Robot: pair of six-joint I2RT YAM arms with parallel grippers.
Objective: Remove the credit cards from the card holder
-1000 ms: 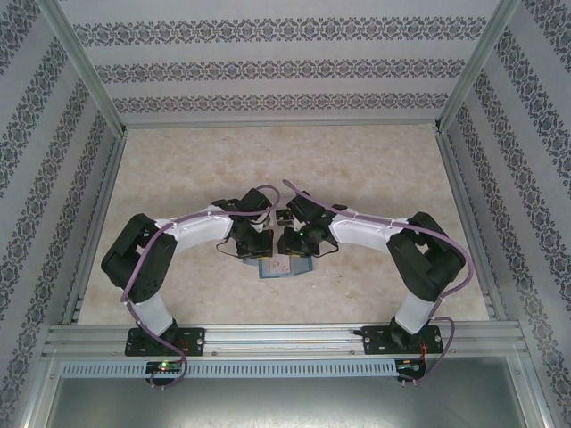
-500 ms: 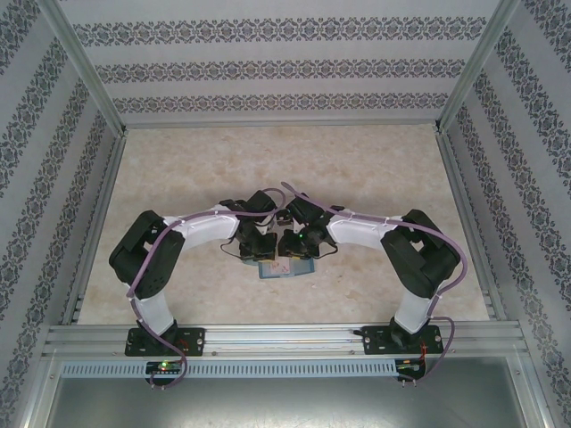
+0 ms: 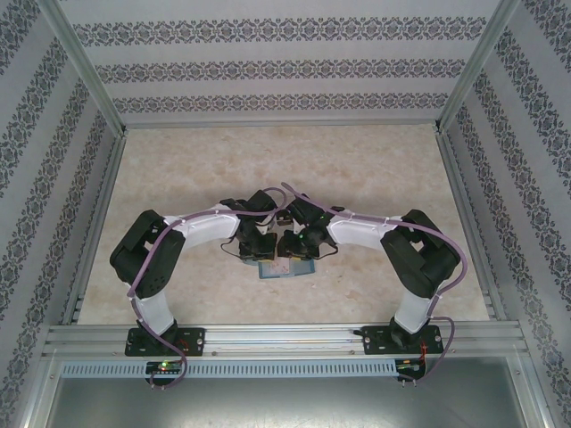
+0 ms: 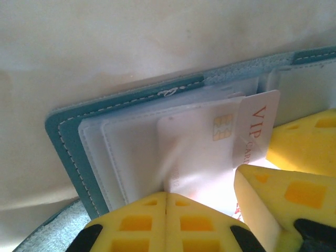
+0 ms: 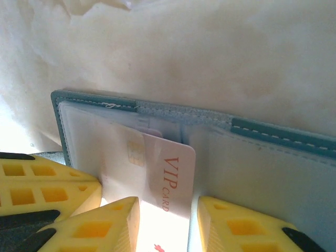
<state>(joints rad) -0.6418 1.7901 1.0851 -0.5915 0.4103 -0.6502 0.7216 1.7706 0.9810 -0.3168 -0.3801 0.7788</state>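
Left gripper (image 4: 166, 210): jaws together, pressing down the clear sleeve (image 4: 131, 157) of the open teal card holder (image 4: 68, 136), mid-worktop (image 3: 178, 178). Over the last second both arms have stayed over it, and the VIP card (image 5: 176, 173) sits part-way out, so extraction looks underway. Its long axis runs along the holder's fold, chip side sleeved. Those jaws are apart, straddling its free edge.
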